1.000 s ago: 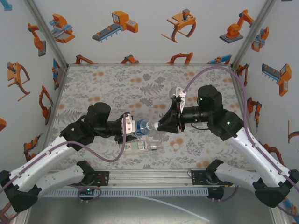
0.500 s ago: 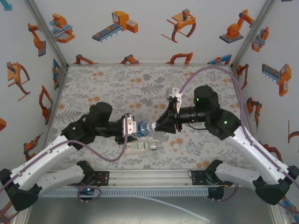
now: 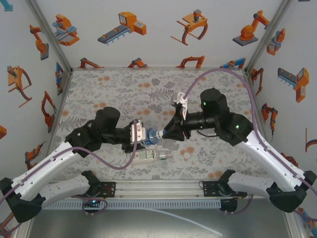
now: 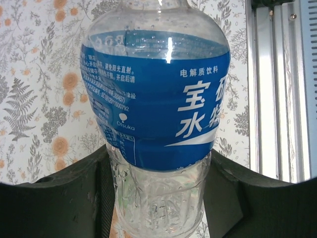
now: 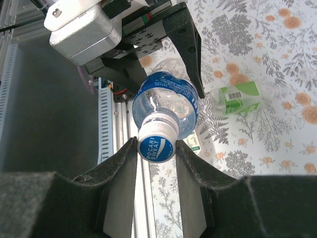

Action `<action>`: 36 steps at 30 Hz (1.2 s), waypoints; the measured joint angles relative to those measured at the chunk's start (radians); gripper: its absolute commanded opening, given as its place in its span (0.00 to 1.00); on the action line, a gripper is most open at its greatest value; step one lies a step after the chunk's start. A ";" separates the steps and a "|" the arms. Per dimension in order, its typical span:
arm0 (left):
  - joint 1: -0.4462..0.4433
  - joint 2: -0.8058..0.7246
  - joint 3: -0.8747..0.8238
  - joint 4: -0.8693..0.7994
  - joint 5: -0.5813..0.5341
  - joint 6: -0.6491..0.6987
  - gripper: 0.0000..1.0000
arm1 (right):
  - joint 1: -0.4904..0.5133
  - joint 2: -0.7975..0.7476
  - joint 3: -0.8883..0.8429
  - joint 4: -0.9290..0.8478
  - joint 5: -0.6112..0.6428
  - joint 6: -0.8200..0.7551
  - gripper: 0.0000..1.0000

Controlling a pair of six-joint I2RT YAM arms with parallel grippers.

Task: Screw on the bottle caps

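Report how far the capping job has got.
Done: no bottle clearly finished. In hand: the left gripper holds the blue-label bottle while the right gripper clamps the cap seated on it. Left: the green-labelled bottle lies on the table, a loose white cap nearby.

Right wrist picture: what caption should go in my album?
Right pincer grips the cap on the blue-labelled bottle held by the left pincer.

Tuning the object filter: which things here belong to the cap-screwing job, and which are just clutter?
Job:
- blue-label bottle, gripped by the left fingers
- screw cap on its neck, between the right fingers
- green-label bottle, lying on the table
- loose white cap

Lying about:
- floral table cover
- aluminium rail
- purple cable
- wall stickers
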State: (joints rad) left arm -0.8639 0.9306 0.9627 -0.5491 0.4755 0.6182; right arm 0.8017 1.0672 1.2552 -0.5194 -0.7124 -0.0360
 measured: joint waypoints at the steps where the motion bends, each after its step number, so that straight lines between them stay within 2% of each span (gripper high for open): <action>1: 0.000 0.002 0.000 -0.005 0.000 0.000 0.00 | 0.004 0.005 0.005 -0.010 0.005 -0.010 0.00; 18: 0.000 0.045 0.019 -0.064 0.017 -0.012 0.00 | 0.042 0.034 0.029 -0.071 0.044 -0.078 0.00; 27: 0.000 0.079 0.028 -0.075 0.073 -0.023 0.00 | 0.060 0.023 0.029 -0.074 0.041 -0.124 0.00; 36: 0.000 0.126 0.094 -0.183 0.131 -0.003 0.00 | 0.066 0.034 0.057 -0.136 0.000 -0.213 0.00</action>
State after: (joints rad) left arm -0.8639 1.0561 1.0565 -0.7319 0.6064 0.6147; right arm 0.8677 1.1007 1.3125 -0.6556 -0.7128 -0.2493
